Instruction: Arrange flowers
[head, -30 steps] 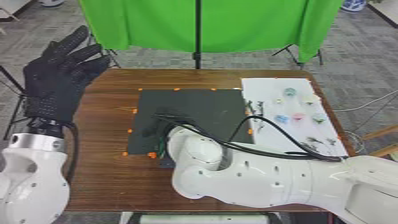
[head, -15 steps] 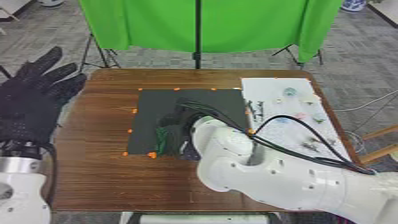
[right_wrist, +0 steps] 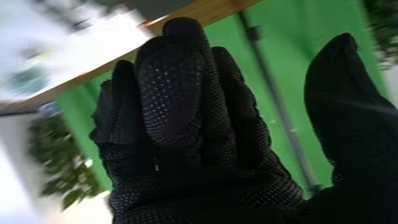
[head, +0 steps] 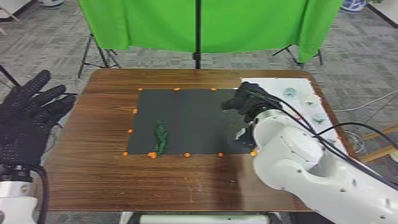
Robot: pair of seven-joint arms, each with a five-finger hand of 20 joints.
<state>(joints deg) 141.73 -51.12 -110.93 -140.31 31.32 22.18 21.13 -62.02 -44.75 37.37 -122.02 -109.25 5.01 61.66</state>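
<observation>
1. Two arms of mine come in from the near side in the head view, at a brown table.
2. My left hand is out at the left, beside the table, palm open, fingers fairly straight and fanned, with nothing in its hold.
3. My right hand is over the right border of the black mat and the far left part of the white sheet.
4. I see a green sprig lying lengthwise on the mat, toward its left side, its lower end close to the orange marks.
5. A pale blue flower lies on the sheet, just beyond my right hand.
6. In the right wrist view, my right hand is part open: fingers long and nearly together, thumb well apart. I see nothing in its hold.
7. Past the fingers I make out the sheet, a blurred blue-green flower on it, and the green cloth.
</observation>
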